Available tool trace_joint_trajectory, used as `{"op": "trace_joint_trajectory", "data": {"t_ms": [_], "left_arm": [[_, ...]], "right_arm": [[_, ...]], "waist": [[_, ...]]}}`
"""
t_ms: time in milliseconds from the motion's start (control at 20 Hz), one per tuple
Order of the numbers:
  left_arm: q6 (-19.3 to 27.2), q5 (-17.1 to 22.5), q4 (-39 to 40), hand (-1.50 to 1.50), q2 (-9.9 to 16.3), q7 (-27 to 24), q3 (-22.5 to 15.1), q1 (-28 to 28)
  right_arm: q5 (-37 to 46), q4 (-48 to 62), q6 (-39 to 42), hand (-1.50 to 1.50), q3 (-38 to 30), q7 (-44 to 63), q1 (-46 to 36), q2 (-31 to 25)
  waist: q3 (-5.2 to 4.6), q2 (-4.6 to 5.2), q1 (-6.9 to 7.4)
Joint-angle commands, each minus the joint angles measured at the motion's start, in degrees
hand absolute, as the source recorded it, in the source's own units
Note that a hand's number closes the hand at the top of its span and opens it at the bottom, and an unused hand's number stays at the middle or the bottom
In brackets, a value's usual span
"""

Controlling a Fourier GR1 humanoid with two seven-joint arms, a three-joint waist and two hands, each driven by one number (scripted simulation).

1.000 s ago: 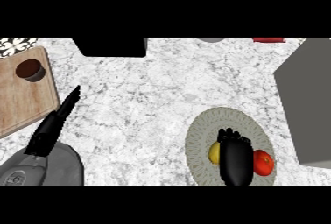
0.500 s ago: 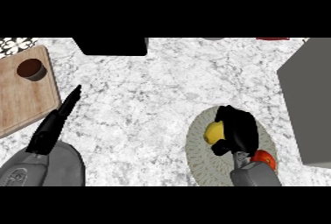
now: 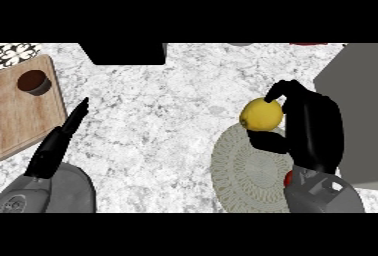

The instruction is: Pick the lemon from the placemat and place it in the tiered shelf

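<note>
Since 0.5 s ago, the lemon (image 3: 261, 114) has been carried up off the placemat (image 3: 247, 172) toward its far edge by the right hand (image 3: 314, 127). It is seen as a plain yellow oval with a smooth skin, its long axis tilted. It is gripped between the curled fingers (image 3: 284, 90) over its top and the thumb beneath it. Behind the wrist, a small red object (image 3: 289, 179) is partly hidden. At the lower left, the left hand (image 3: 53, 150) is held with straight fingers, empty, beside the wooden board (image 3: 22, 110).
</note>
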Motion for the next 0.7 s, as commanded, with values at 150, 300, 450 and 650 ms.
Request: {"op": "trace_joint_trajectory", "data": {"t_ms": [150,300,450,650], "left_arm": [[-0.86,-0.17,4.57,0.0,-0.52,-2.28,0.99,-2.22],[-0.27,-1.37,1.13,0.0,-0.95,-0.54,0.05,-0.72],[-0.48,-1.67,0.89,0.0,-0.89,-0.47,0.3,-0.59],[-1.75,-0.69,1.16,0.0,-0.02,-3.13,1.59,1.66]], "right_arm": [[1.92,-15.13,16.76,1.5,-5.17,8.48,-13.86,-4.15],[-1.7,-20.04,26.98,1.5,-8.91,13.26,-20.55,-3.99],[-4.36,-16.18,32.65,1.5,-15.6,17.16,-28.71,-5.29],[-8.05,-11.73,38.65,1.5,-23.07,13.78,-30.94,-13.73]], "waist": [[-0.05,0.13,-0.34],[-0.02,0.01,-0.01],[-0.01,0.07,0.29],[0.0,0.11,0.34]]}}
